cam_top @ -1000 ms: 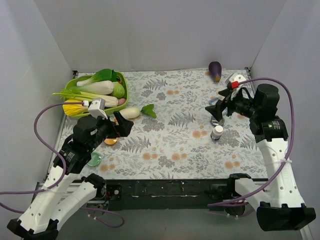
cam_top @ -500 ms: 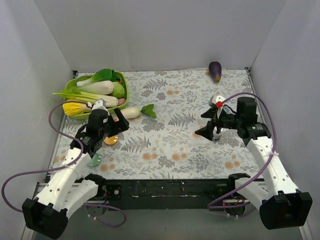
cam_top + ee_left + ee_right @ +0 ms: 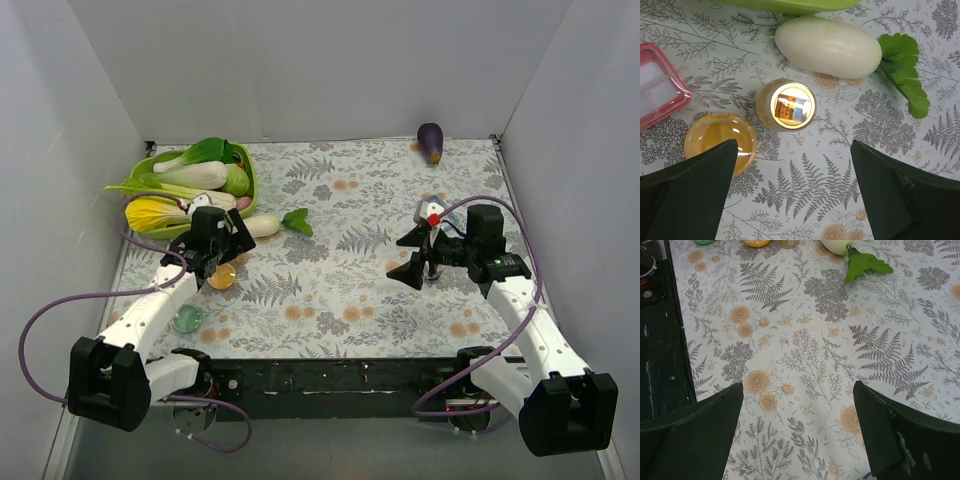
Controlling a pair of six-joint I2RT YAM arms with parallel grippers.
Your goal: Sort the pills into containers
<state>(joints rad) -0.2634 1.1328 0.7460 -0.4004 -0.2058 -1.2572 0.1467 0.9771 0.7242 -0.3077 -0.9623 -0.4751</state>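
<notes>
- Stretched forward and low from its base on the left, with the left gripper (image 3: pixel 220 252) hanging over the shallow round translucent amber-orange dish (image 3: pixel 221 277), close to the green plastic basket (image 3: pixel 247 172) of toy vegetables; fingers (image 3: pixel 687 195) spread wide, grasping nothing.
- Bent at the elbow and turned inward on the right, with the right gripper (image 3: pixel 408 256) pointing toward the middle of the flower-printed tablecloth (image 3: pixel 340 290); fingers (image 3: pixel 690 435) likewise released and empty.
- Shown clearly only by the left wrist view: a small round amber jar with a shiny top (image 3: pixel 786 105) standing just beside the amber-orange dish (image 3: pixel 720 145), a white toy radish with green leaves (image 3: pixel 827 47) beyond it, and a pink-rimmed box (image 3: pixel 657 85) cut off at the left edge.
- Shown whole only from above: the pale green round dish (image 3: pixel 185 319) near the table's near-left edge, apart from the amber-orange one, and a purple toy aubergine (image 3: pixel 430 142) at the far edge.
- Mostly cloth between the fingers in the right wrist view, with both dishes clipped at the top edge.
</notes>
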